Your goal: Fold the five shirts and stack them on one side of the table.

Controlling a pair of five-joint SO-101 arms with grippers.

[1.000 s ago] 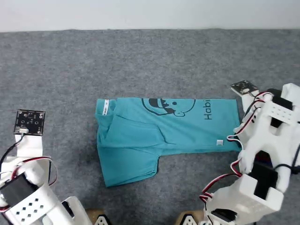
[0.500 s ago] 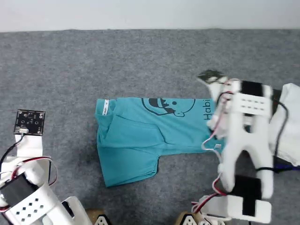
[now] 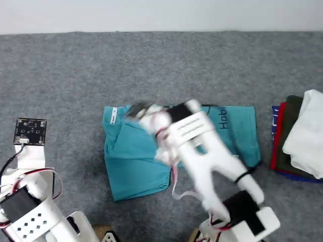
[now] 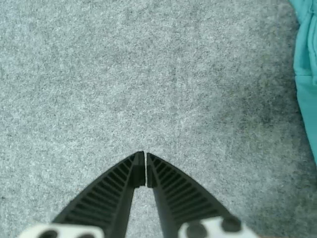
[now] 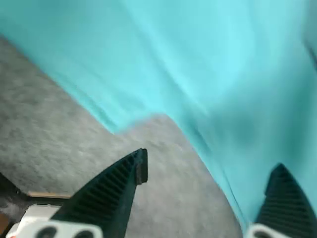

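The teal shirt (image 3: 128,166) lies partly folded mid-table, and the right gripper (image 5: 210,166), spread wide over its near edge, should bite onto the cloth, catching every layer, before lifting the fold.

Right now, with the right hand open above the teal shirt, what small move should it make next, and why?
Probably lower the right hand and close it on the edge of the teal shirt. The hand is open, holds nothing, and hangs where the fabric meets the grey table. The shirt is only partly folded, and the stack of folded shirts lies at the table's side.
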